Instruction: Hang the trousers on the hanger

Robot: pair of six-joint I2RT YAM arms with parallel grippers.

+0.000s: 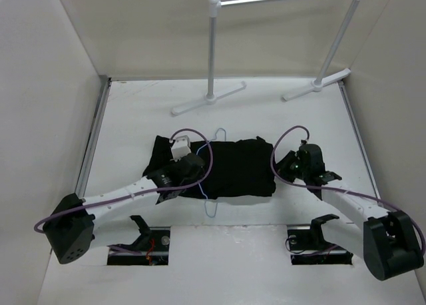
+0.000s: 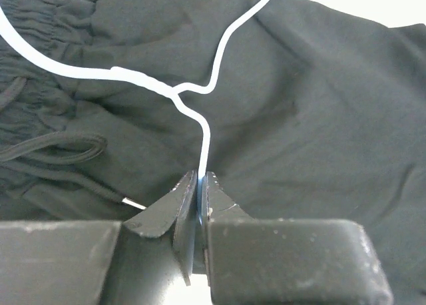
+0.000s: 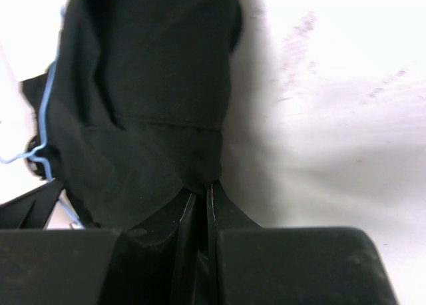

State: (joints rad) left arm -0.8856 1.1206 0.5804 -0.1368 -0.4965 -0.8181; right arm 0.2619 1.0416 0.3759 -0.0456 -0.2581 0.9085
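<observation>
The black trousers (image 1: pixel 236 166) lie folded flat in the middle of the table. The thin pale hanger (image 1: pixel 210 209) lies across their left part, with its hook toward the left. My left gripper (image 1: pixel 202 168) is over the trousers' left part. In the left wrist view it (image 2: pixel 200 180) is shut on the hanger's wire (image 2: pixel 207 128), with the trousers (image 2: pixel 319 118) and their drawstring (image 2: pixel 60 148) under it. My right gripper (image 1: pixel 279 168) is at the trousers' right edge. In the right wrist view it (image 3: pixel 208 186) is shut on a pinch of trousers (image 3: pixel 146 85) fabric. The hanger (image 3: pixel 45 105) shows at the left there.
A white tubular garment rack (image 1: pixel 213 52) stands at the back with flat feet (image 1: pixel 208 98) on the table. Walls close the left, right and back sides. Two slots (image 1: pixel 140 245) sit in the table's near edge by the arm bases.
</observation>
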